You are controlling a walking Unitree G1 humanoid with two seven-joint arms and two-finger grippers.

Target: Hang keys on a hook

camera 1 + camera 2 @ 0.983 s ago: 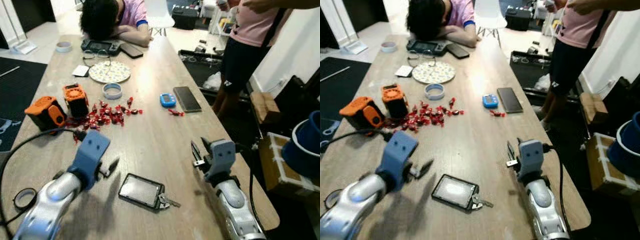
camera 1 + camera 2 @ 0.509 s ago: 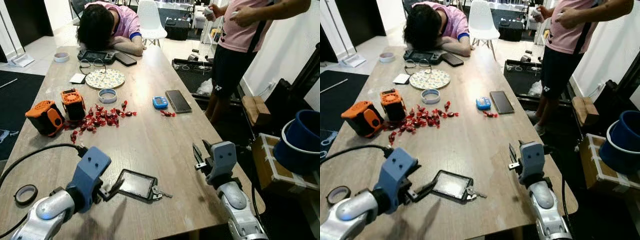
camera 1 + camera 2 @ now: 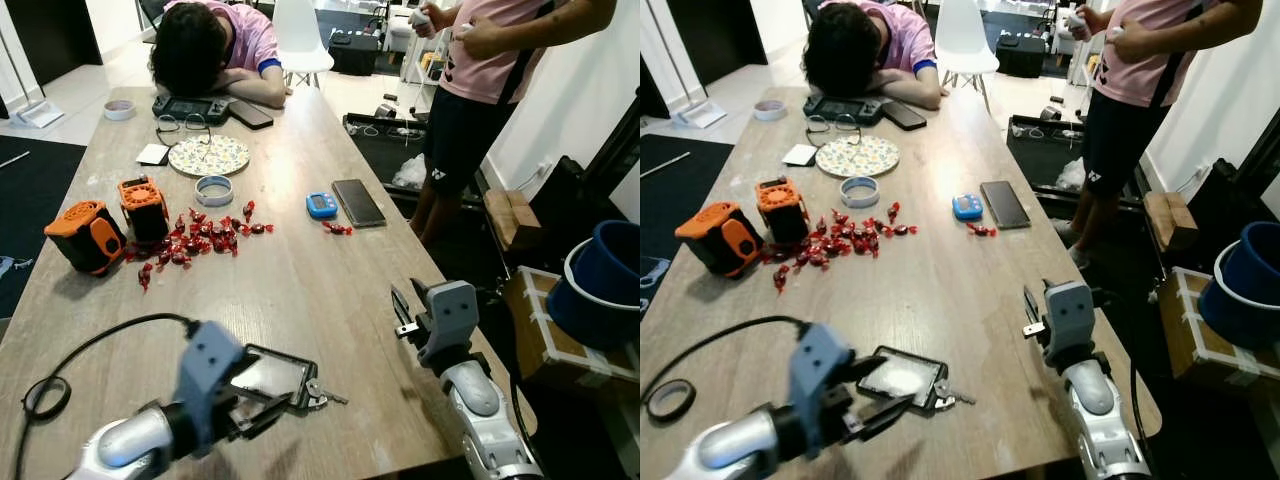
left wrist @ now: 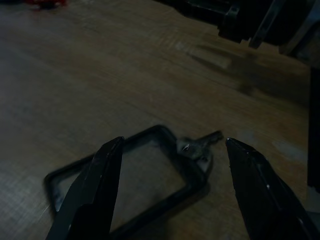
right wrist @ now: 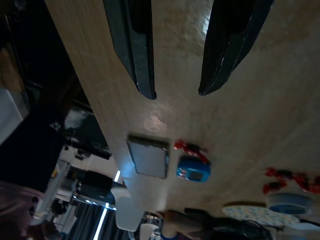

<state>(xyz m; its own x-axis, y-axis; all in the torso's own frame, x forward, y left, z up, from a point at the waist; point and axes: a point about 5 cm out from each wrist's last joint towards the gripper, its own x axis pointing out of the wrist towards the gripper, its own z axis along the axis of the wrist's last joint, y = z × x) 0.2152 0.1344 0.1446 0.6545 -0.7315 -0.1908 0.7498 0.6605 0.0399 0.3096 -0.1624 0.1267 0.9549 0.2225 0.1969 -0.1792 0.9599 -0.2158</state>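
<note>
A black-framed tag holder (image 3: 270,372) lies flat on the wooden table (image 3: 300,280) near its front edge, with silver keys (image 3: 322,395) attached at its right end. My left gripper (image 3: 262,408) is open and low over the holder. In the left wrist view its two fingers (image 4: 95,190) straddle the holder's key end (image 4: 200,145) without touching it. My right gripper (image 3: 405,298) is open, held above the table to the right of the keys, with nothing between its fingers (image 5: 140,60).
Mid-table are red candies (image 3: 200,232), two orange devices (image 3: 85,235), a tape roll (image 3: 213,190), a blue timer (image 3: 321,205) and a phone (image 3: 358,202). A person (image 3: 210,45) rests at the far end; another (image 3: 490,90) stands right. A blue bucket (image 3: 600,290) is beside the table.
My left gripper has moved right, from beside the holder's left edge to over it, its fingers now around the key end. The right arm has hardly moved.
</note>
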